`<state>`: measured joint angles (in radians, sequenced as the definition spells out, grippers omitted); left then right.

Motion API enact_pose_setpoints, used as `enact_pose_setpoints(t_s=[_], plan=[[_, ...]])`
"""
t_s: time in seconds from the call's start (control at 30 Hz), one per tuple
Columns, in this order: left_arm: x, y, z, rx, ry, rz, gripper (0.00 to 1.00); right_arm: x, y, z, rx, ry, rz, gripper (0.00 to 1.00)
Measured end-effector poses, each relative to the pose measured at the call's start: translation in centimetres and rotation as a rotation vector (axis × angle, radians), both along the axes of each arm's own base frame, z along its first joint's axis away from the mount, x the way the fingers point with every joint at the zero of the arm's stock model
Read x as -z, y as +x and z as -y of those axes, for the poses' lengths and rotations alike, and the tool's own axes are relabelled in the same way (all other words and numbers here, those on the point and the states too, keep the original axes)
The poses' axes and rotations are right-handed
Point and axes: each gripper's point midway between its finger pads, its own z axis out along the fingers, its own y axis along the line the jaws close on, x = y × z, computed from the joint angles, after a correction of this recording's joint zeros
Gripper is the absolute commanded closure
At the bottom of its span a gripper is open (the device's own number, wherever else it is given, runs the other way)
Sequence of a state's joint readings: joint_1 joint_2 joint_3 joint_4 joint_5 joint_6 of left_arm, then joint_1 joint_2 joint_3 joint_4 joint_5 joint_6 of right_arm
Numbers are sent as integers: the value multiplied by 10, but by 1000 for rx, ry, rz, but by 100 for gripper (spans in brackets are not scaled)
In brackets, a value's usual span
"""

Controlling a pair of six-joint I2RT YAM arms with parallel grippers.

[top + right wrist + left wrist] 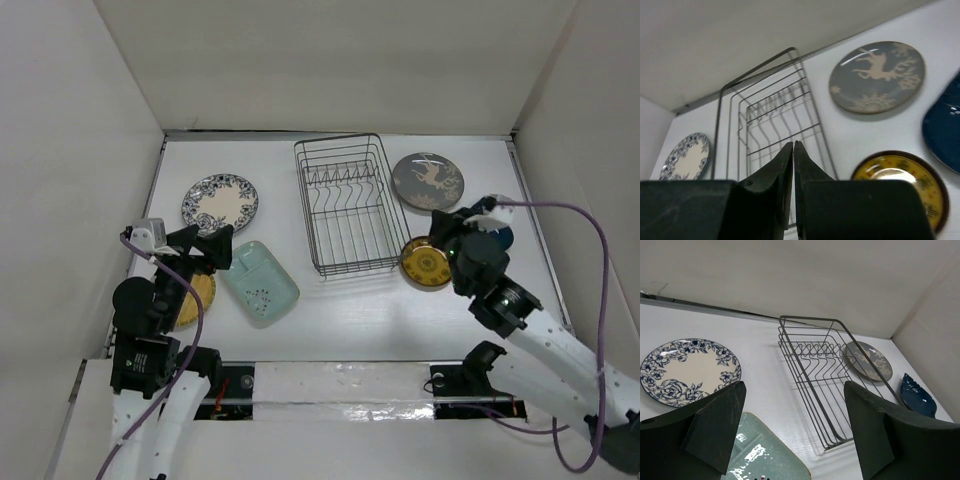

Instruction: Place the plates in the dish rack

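Observation:
The black wire dish rack [345, 205] stands empty at the back centre. The plates lie flat on the table. A blue-and-white floral one [220, 201] is left of the rack and a dark grey one [428, 181] is right of it. A yellow one [427, 264] sits by the rack's near right corner. The mint-green one [259, 281] is near left, and another yellow one [197, 297] is partly under the left arm. My left gripper [794, 390] hangs open and empty above the mint-green plate [765, 455]. My right gripper [793, 144] is shut and empty, beside the yellow plate [900, 182].
A dark blue leaf-shaped dish [945, 125] lies at the right edge, largely hidden by my right arm in the top view. White walls enclose the table at the back and on both sides. The right arm's purple cable [590, 230] loops over the right side.

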<state>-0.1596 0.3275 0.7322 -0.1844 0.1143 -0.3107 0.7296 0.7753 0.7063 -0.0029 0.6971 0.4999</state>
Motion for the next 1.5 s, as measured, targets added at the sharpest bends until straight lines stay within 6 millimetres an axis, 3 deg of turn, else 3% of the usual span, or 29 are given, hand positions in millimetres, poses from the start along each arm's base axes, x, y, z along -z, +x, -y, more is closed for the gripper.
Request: enact_pose_setpoints(t_s=[0.03, 0.1, 0.13, 0.23, 0.37, 0.4, 0.47, 0.5, 0.53, 0.67, 0.73, 0.8, 0.9, 1.03, 1.13, 1.23, 1.3, 1.4, 1.5], plan=[[0, -1, 1, 6, 0, 2, 23, 8, -2, 25, 61, 22, 0, 82], [-1, -2, 3, 16, 2, 6, 24, 28, -7, 55, 131, 45, -27, 66], [-1, -3, 4, 21, 4, 7, 25, 37, -8, 70, 174, 54, -38, 52], [-2, -4, 5, 26, 7, 12, 28, 61, -7, 98, 242, 70, -89, 35], [-3, -6, 5, 31, 9, 19, 44, 104, 0, 117, 272, 93, -204, 31], [-4, -7, 6, 33, 11, 23, 58, 117, 1, 123, 279, 104, -240, 31], [-4, -7, 5, 32, 10, 26, 76, 143, 1, 135, 298, 140, -310, 31], [-4, -8, 5, 34, 10, 27, 92, 153, 0, 142, 313, 160, -333, 31], [-4, -8, 6, 35, 9, 27, 98, 162, -2, 147, 317, 185, -353, 31], [-2, -8, 6, 35, 15, 23, 100, 188, -7, 155, 313, 257, -414, 31], [-2, -8, 6, 35, 16, 22, 86, 197, -6, 152, 285, 277, -441, 31], [-2, -8, 6, 34, 15, 22, 68, 205, -3, 147, 251, 294, -468, 32], [-1, -8, 5, 33, 11, 19, 61, 220, 3, 138, 200, 324, -515, 36], [-1, -7, 5, 29, 11, 17, 60, 251, 7, 127, 149, 380, -614, 45], [-1, -6, 5, 28, 11, 15, 60, 256, 15, 122, 111, 414, -613, 55], [0, -5, 4, 24, 11, 11, 60, 258, 16, 120, 96, 425, -616, 84], [1, -5, 4, 21, 11, 9, 60, 260, 15, 120, 94, 426, -623, 93], [1, -4, 4, 18, 11, 6, 60, 257, 15, 119, 88, 422, -617, 100], [2, -3, 4, 18, 11, 4, 60, 250, 10, 125, 128, 403, -605, 100]])
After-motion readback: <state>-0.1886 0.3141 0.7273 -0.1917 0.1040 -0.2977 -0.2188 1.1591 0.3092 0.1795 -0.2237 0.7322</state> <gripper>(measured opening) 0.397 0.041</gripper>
